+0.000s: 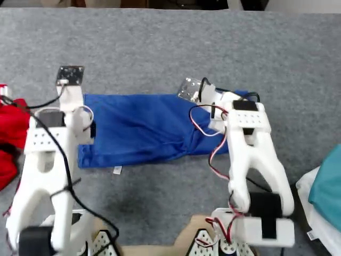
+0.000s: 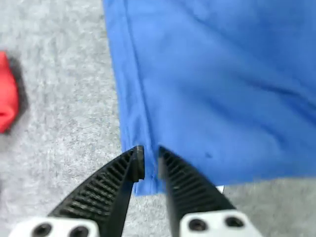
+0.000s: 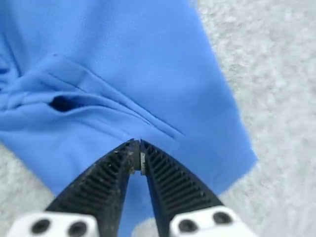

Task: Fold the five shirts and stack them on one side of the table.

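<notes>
A blue shirt (image 1: 138, 128) lies flat across the middle of the grey table, folded into a long band. My left gripper (image 1: 89, 128) is at its left end. In the left wrist view the left gripper (image 2: 151, 160) is slightly open over the hem of the blue shirt (image 2: 222, 89), with cloth visible between the tips. My right gripper (image 1: 211, 114) is at the band's right end. In the right wrist view the right gripper (image 3: 137, 150) is shut above a raised fold of the blue shirt (image 3: 123, 49), near the corner.
A crumpled red shirt (image 1: 10, 133) lies at the table's left edge, close to the left arm, and the red shirt (image 2: 6, 94) also appears beside the hem. A teal shirt (image 1: 327, 192) on white cloth (image 1: 314, 213) sits at the right edge. Bare grey table (image 1: 160, 42) stretches behind.
</notes>
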`<state>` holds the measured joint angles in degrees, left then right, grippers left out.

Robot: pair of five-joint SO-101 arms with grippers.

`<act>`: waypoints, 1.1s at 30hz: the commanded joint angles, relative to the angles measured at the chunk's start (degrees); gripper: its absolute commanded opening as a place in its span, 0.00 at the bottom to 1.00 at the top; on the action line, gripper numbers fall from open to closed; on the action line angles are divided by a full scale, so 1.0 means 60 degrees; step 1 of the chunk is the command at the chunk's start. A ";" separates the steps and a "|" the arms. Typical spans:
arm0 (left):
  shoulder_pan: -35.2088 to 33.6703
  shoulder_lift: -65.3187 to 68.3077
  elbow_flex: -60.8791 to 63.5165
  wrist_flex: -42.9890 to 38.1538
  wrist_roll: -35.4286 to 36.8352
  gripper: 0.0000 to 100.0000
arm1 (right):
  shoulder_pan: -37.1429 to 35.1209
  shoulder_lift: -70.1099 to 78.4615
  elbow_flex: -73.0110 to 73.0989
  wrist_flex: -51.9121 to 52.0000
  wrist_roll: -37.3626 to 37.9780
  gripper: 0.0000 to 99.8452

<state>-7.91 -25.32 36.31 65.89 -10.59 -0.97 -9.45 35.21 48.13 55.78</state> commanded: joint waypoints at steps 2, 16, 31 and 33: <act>-0.0938 0.1311 -0.1524 -0.0015 0.0864 0.18 | 0.0476 -0.1634 -0.0491 0.0220 -0.0308 0.01; -0.1070 0.5795 -0.4044 -0.0103 0.0894 0.21 | 0.1722 -0.2205 -0.0711 -0.0425 -0.0527 0.01; -0.1011 0.8154 -0.5040 -0.0073 0.0029 0.02 | 0.1736 -0.2264 -0.0769 -0.0454 -0.0527 0.01; -0.1040 0.8154 -0.5055 -0.0088 0.0029 0.02 | 0.1810 -0.2425 -0.0769 -0.0454 -0.0527 0.01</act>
<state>-13.63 23.38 6.59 65.89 -9.98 8.70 -20.09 33.98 46.37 53.32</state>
